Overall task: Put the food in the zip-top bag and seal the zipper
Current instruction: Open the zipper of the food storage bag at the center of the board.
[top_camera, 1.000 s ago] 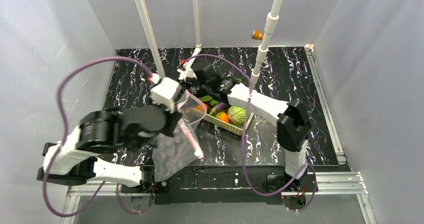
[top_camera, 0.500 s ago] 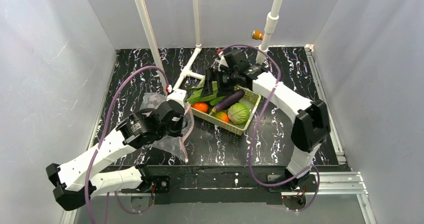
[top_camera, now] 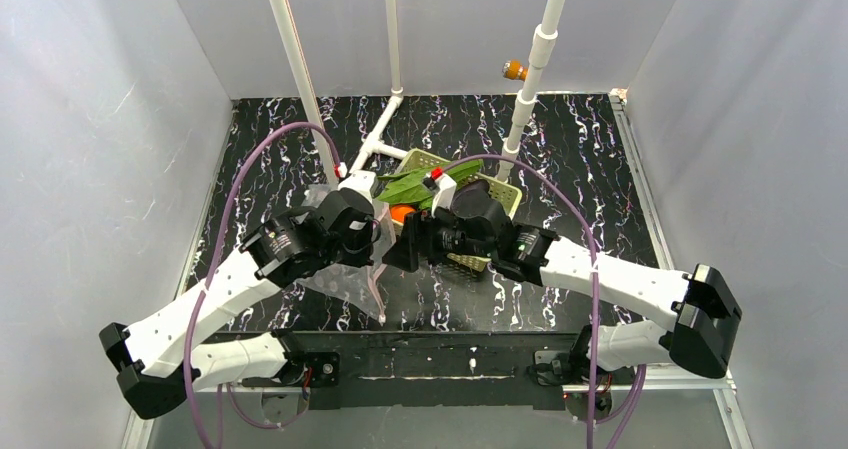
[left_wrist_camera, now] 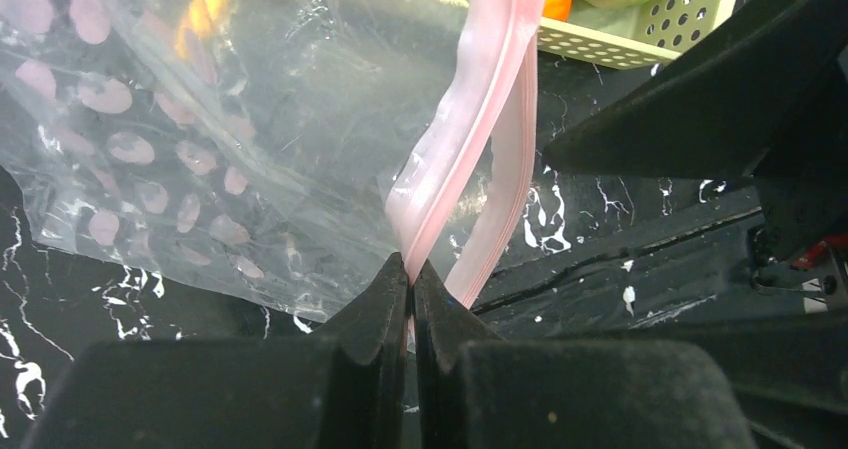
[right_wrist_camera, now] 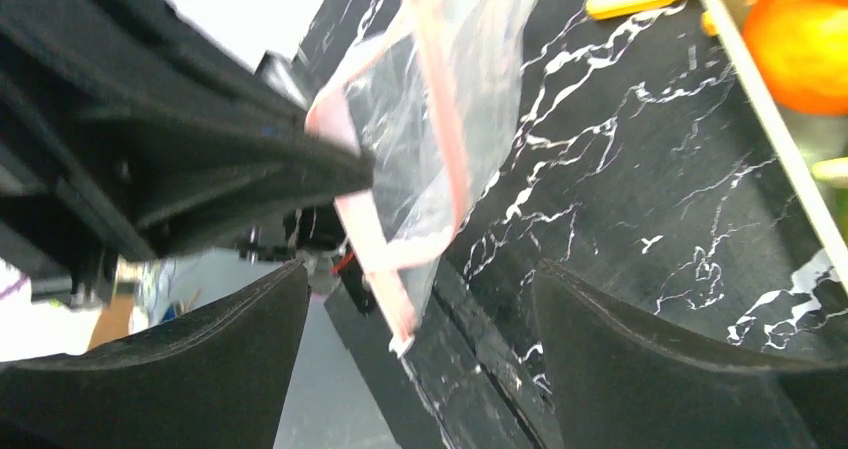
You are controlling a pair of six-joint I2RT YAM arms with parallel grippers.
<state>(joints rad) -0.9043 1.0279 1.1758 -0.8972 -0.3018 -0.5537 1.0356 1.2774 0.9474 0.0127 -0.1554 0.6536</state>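
I see the zip-top bag (left_wrist_camera: 200, 149) as clear, glossy, crinkled plastic film printed with pale dots. Its zipper (left_wrist_camera: 470, 129) is a smooth pinkish plastic strip. The basket (left_wrist_camera: 650, 39) looks like matt perforated plastic. The table (top_camera: 600, 149) has a dark, marble-patterned, faintly shiny top.

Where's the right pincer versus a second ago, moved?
Yes. The right pincer has come from the far side of the basket toward the near edge, now open facing the zip-top bag.
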